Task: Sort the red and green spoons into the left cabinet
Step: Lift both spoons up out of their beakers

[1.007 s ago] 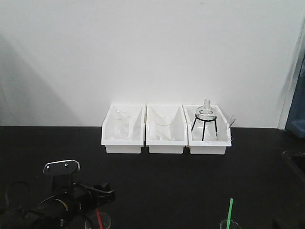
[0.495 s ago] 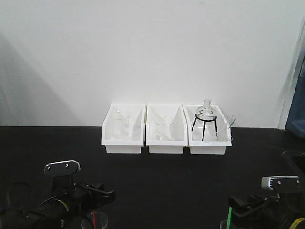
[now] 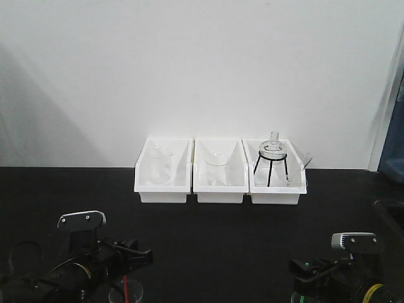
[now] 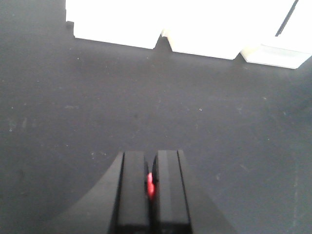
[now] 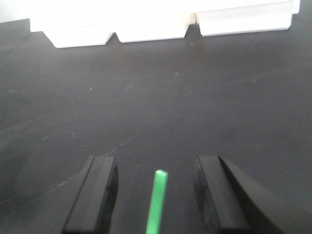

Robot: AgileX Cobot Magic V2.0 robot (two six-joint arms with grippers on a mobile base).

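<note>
The red spoon (image 4: 150,186) is pinched by its thin handle between the two fingers of the left gripper (image 4: 151,161), which are clamped tight against it. In the front view its handle runs down into a small glass beaker (image 3: 126,294) at the near left of the black tabletop (image 3: 208,233), so it looks grasped but not yet lifted clear. The green spoon (image 5: 157,200) stands at the near right, its handle tip rising in the gap of the right gripper (image 5: 155,163), whose fingers are spread wide on either side and apart from it; nothing is gripped there. Far across the tabletop three white bins (image 3: 218,189) sit in a row against the wall, with clear glassware (image 3: 273,148) in them. The left cabinet is the left one of these bins. Judging from this, the task is at its start: one spoon is seized, the other only straddled, and both are yet to be carried to the cabinet
</note>
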